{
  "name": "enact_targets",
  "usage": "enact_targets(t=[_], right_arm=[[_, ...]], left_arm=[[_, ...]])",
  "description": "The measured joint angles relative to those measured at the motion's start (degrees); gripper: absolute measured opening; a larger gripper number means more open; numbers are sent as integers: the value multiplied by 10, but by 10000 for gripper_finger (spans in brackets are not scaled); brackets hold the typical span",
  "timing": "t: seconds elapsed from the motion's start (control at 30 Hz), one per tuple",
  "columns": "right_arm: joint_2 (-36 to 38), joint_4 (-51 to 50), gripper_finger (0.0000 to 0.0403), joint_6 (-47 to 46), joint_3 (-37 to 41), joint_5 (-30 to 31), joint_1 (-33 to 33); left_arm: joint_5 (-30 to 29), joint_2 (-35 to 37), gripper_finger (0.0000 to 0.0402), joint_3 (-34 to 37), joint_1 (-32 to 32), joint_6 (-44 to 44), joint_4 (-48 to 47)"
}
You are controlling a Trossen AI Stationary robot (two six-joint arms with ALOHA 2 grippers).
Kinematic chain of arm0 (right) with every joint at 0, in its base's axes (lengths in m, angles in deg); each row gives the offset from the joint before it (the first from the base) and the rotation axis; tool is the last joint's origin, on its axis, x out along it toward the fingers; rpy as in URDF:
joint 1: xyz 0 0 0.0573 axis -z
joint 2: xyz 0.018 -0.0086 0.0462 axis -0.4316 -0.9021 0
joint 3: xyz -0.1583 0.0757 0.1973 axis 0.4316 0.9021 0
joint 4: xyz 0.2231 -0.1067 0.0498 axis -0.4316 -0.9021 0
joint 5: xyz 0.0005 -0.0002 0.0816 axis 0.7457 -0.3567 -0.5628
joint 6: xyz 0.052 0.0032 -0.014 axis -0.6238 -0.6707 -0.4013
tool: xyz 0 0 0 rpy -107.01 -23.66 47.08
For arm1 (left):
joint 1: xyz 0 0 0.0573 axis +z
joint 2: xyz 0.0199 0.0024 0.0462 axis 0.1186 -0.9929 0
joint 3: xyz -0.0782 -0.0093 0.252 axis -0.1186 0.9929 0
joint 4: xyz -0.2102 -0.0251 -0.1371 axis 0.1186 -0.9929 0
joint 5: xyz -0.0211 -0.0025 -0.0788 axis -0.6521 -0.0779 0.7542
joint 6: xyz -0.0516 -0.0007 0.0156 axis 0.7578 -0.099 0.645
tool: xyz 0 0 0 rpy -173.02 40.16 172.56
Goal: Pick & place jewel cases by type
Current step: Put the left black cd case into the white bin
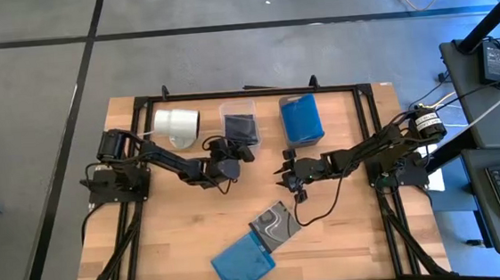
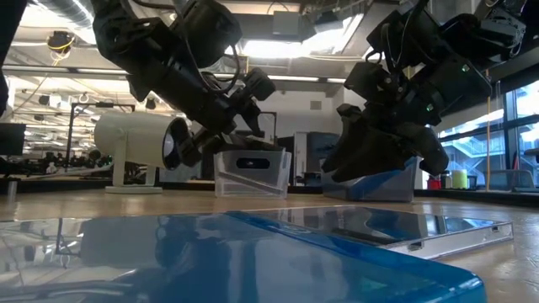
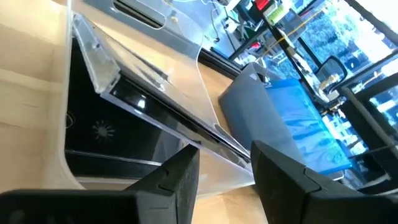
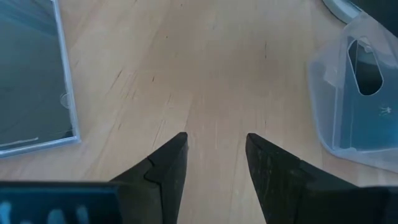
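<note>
- Two dark arms reach in over a wooden table (image 1: 178,244), one from each side, seen from above.
- At the back left lies a white cylinder (image 1: 177,123) on its side.
- The left gripper (image 1: 237,152) hangs at the near edge of the clear bin (image 1: 240,121), just right of the cylinder. Its jaws stand part open with nothing between them. In the left wrist view the fingers (image 3: 177,180) frame a dark case (image 3: 149,115) lying tilted in the bin, one edge up on the bin's wall.
- To the right of the clear bin, just beside it, stands the second bin (image 1: 302,119); blue cases (image 1: 300,116) fill it.
- The right gripper (image 1: 291,178) sits over bare wood near the table's middle, in front of the second bin. Its jaws are part open and hold nothing; the right wrist view shows only wood between the fingers (image 4: 168,165).
- Near the front edge, below the right gripper, lies a grey case with swirl art (image 1: 274,224), flat on the table.
- A blue case (image 1: 243,262) lies flat to its front left, their corners overlapping or touching; I cannot tell which. From table height this blue case fills the foreground.
</note>
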Motion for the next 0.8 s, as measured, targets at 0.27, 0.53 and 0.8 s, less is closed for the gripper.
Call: enact_targets(t=[0.27, 0.53, 0.8], right_arm=[[0, -2, 168, 0, 0, 0, 0], [0, -3, 168, 0, 0, 0, 0], [0, -3, 168, 0, 0, 0, 0]], left_arm=[[-3, 20, 141, 0, 2, -76, 0], [4, 38, 141, 0, -1, -94, -51], [78, 48, 141, -1, 0, -93, -62]])
